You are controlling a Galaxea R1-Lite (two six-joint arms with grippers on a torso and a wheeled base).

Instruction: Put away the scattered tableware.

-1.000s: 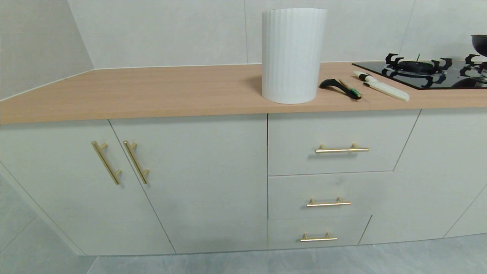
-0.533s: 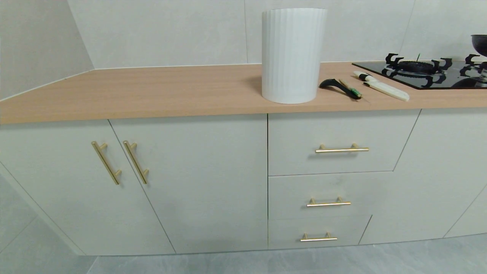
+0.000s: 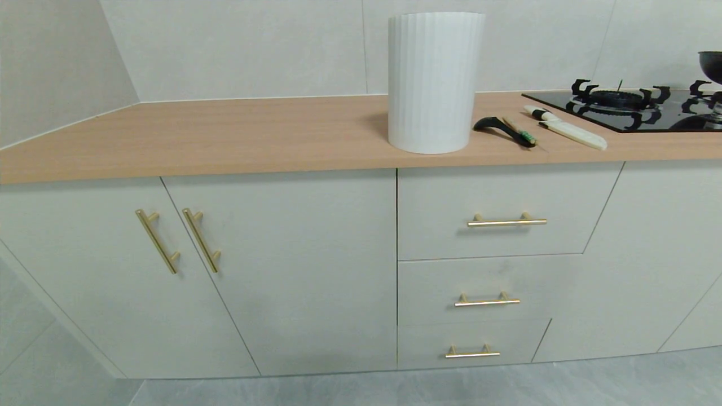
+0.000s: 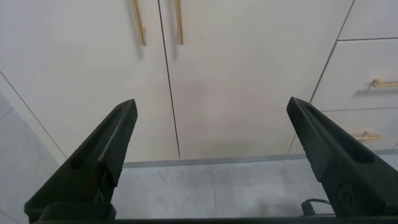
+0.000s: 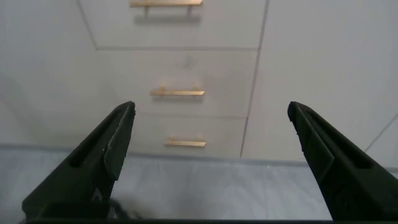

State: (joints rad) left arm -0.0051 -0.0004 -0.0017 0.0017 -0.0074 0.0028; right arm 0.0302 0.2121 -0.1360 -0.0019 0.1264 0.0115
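Upper right in the head view, a black spoon [image 3: 502,127] and white knife [image 3: 567,128] lie on the countertop [image 3: 254,132]: light, stiff, slim (probably slippery), best pinched mid-handle. Left gripper [image 4: 211,107] and right gripper [image 5: 211,109] gape wide, empty.

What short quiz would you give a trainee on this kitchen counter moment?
1. True or false: the left gripper and the right gripper are both open and empty.
2. Where does the white knife lie? A) on the countertop, between the black utensil and the hob; B) on the floor; C) in an open drawer.
3. Fill in: the drawer stack below the white container has ___ drawers.
Key: 1 true; 2 A; 3 three.
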